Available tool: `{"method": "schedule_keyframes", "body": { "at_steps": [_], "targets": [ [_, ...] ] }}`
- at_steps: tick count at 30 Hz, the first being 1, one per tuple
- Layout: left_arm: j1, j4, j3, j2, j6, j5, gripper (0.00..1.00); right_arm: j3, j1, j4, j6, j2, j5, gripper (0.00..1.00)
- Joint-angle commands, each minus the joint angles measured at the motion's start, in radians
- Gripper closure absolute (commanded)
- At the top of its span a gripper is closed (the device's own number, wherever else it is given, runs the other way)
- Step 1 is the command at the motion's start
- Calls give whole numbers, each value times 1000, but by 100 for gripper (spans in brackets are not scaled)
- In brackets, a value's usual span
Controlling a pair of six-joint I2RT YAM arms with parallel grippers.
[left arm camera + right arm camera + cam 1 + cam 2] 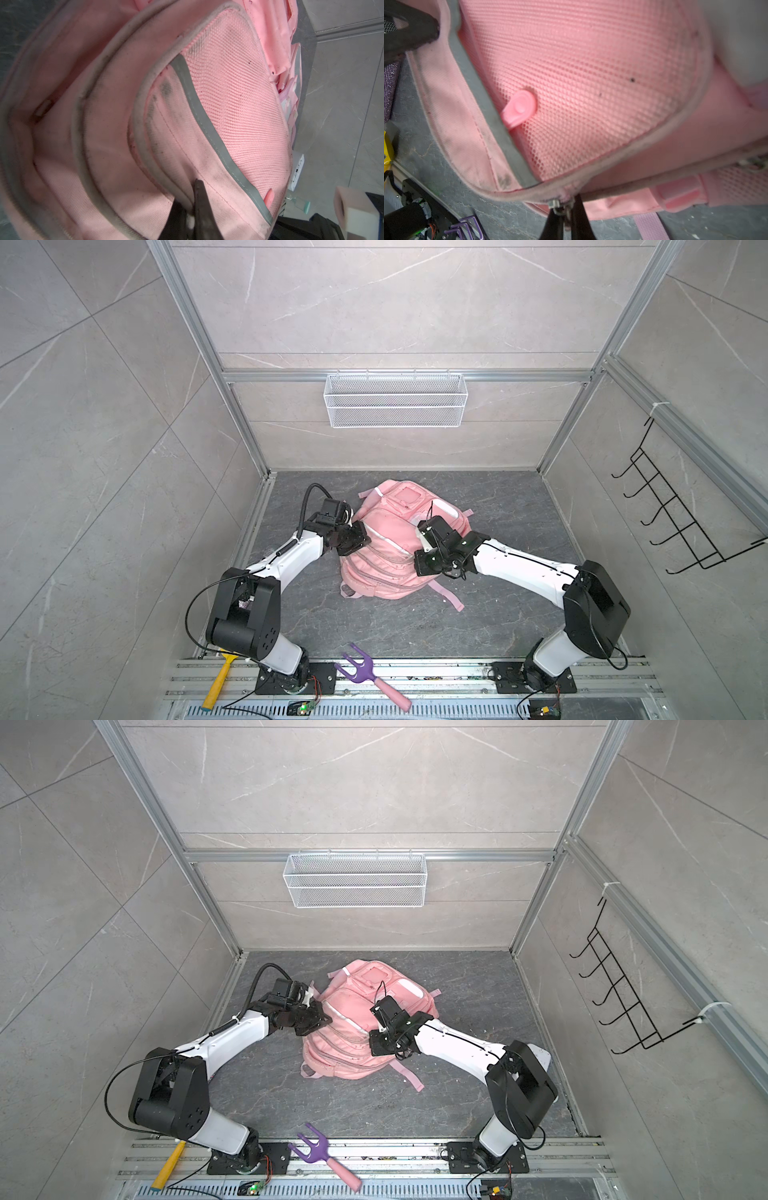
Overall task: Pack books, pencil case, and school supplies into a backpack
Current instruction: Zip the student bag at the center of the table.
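**Bimanual rig at a dark grey marbled bench [415,626], shown from above and from both wrists.**

- **Backpack.** The backpack [390,556] is pale pink and lies front-up at lower centre in both top views, between the two arms. Its top loop [348,592] points toward the lower left, and one strap [451,599] trails to the lower right.
- **Left gripper.** The left gripper [194,187] meets the backpack's left edge. In the left wrist view its dark fingers are drawn together in a narrow pinch on a soiled, grey-edged seam of the pink fabric.
- **Right gripper.** The right gripper [568,204] sits at the backpack's right side. In the right wrist view its fingers are closed on the metal zipper pull [554,204], at the rim of a pink mesh panel [581,83] that carries a pink rubber tab [520,109].
- **Near edge.** Along the lower edge of the top views, a purple fork with pink handle [361,672] and a yellow-handled tool [218,680] lie across the aluminium rail [436,674].
- **Walls.** A white wire basket [395,400] hangs on the rear wall at upper centre. A black wire hook rack [673,514] hangs on the wall at right.
- **Beyond the backpack.** A white boxy device [297,172] appears in the left wrist view.
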Motion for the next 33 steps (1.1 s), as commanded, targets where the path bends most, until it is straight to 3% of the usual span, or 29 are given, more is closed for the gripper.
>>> {"method": "schedule_keyframes", "body": {
  "at_steps": [1,8,17,33],
  "targets": [
    [26,-21,-13,-38,45,-37,100,-27,-77,-70,-30,-34,54,100],
    [-33,2,-50,-55,21,-46,100,22,-92,-55,-51,25,24,100],
    [-217,123,-84,13,-95,-107,100,76,-170,-51,-59,116,31,100],
    [-384,157,-125,39,-174,-197,100,282,-304,-116,-131,273,65,97]
  ]
}}
